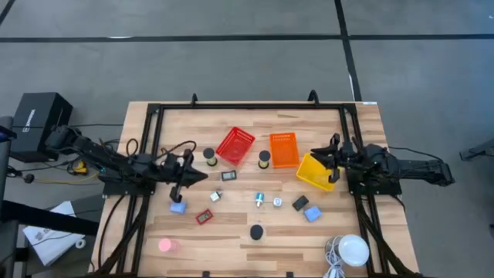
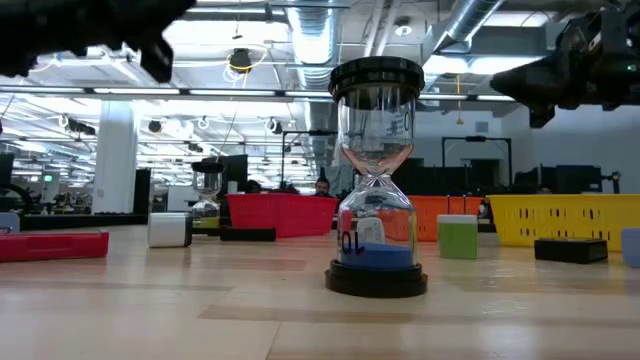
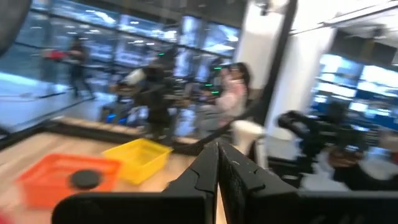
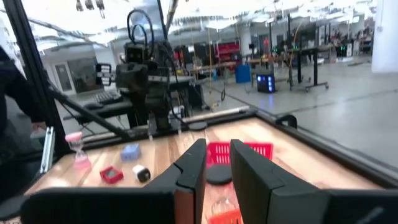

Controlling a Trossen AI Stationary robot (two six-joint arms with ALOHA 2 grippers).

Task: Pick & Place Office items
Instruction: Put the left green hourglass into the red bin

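Both grippers hung empty above the table. The left gripper point(image 1: 188, 173) had its fingers pressed together, and the right gripper point(image 1: 325, 157) was all but closed on nothing. The office items lay scattered across the middle of the table, between the arms. We judged the small silvery cube and the dark-framed timer the left arm's nearest targets, lying just beyond its fingertips. From above, the small silvery bits point(image 1: 268, 201) were hard to identify.
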